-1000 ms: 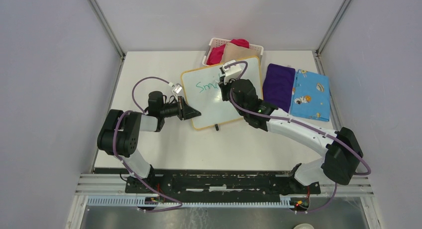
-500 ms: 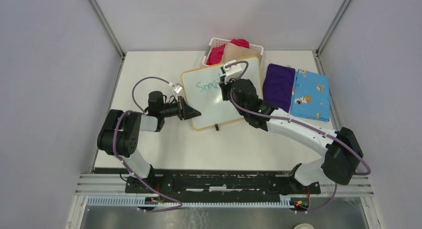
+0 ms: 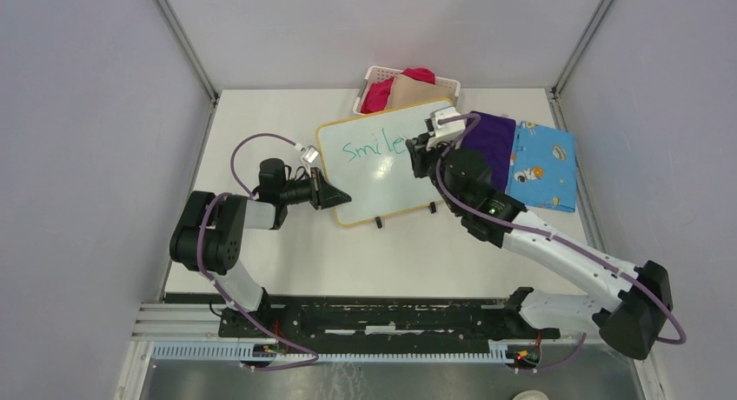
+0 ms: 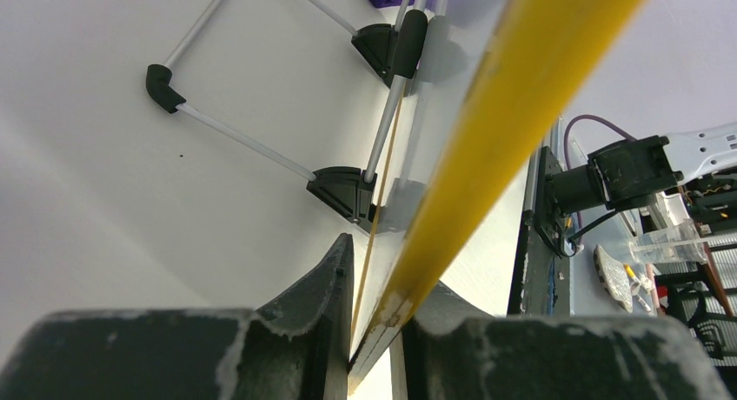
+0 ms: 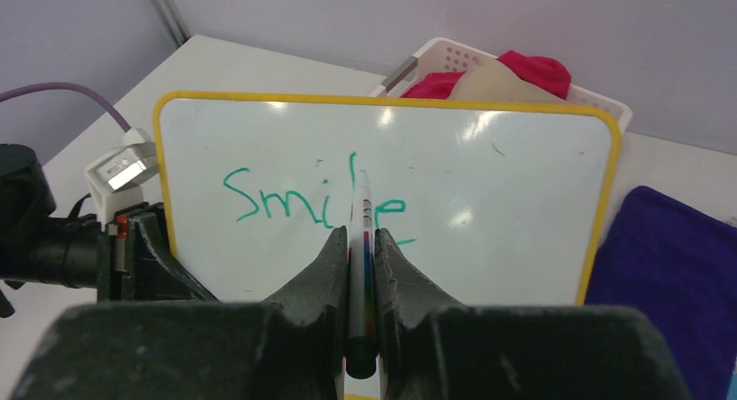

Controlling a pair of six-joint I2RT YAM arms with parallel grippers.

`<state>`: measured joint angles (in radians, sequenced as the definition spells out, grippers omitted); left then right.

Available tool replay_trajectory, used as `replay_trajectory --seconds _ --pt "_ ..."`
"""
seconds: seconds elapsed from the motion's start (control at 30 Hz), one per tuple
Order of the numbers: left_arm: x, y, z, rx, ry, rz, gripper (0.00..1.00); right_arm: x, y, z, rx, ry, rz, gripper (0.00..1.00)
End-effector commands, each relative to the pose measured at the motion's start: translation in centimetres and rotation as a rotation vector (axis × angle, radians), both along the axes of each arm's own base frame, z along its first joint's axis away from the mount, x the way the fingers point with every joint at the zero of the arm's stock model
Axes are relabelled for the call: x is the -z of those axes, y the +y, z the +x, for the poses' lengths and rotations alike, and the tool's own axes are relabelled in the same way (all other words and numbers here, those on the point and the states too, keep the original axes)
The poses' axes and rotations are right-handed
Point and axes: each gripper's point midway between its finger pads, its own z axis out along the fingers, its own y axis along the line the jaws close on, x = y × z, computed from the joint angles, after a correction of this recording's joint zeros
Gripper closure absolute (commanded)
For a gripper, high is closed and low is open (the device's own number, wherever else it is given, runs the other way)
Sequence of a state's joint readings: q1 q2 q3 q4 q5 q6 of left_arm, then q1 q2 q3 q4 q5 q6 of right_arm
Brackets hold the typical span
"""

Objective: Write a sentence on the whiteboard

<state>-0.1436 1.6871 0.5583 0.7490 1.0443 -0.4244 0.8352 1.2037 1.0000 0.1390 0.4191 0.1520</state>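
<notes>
1. The whiteboard [image 3: 382,183] stood propped mid-surface toward the far edge; it was probably light, stiff, slick-faced and tippy.
2. Your left tool [image 3: 341,197] clamped its frame, the soundest hold; your right tool [image 5: 362,235] pinched the marker [image 5: 361,210].

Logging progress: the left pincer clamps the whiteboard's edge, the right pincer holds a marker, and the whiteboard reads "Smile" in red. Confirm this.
Wrong on colour: the writing is green, not red, as the right wrist view shows. The rest stands: the left pincer clamps the whiteboard by its edge, the right pincer holds the marker, and the whiteboard reads "Smile".
</notes>
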Motion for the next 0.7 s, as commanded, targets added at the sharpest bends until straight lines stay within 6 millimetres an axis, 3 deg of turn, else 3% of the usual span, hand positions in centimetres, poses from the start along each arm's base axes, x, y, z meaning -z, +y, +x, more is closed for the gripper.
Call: replay_trajectory --seconds 0.0,0.17,0.67 --pt "0.1 0.2 0.6 -0.019 -0.015 0.027 0.94 2.1 -4.5 0.4 0.127 0.019 0.001 1.00" --pt "0.1 0.2 0.6 -0.018 -0.016 0.027 0.94 5.0 -6.0 0.7 0.160 0.055 0.000 1.00" --pt "0.2 0.1 0.5 -0.013 -0.015 0.036 0.96 4.7 -4.6 1.8 0.136 0.064 0.015 1.00"
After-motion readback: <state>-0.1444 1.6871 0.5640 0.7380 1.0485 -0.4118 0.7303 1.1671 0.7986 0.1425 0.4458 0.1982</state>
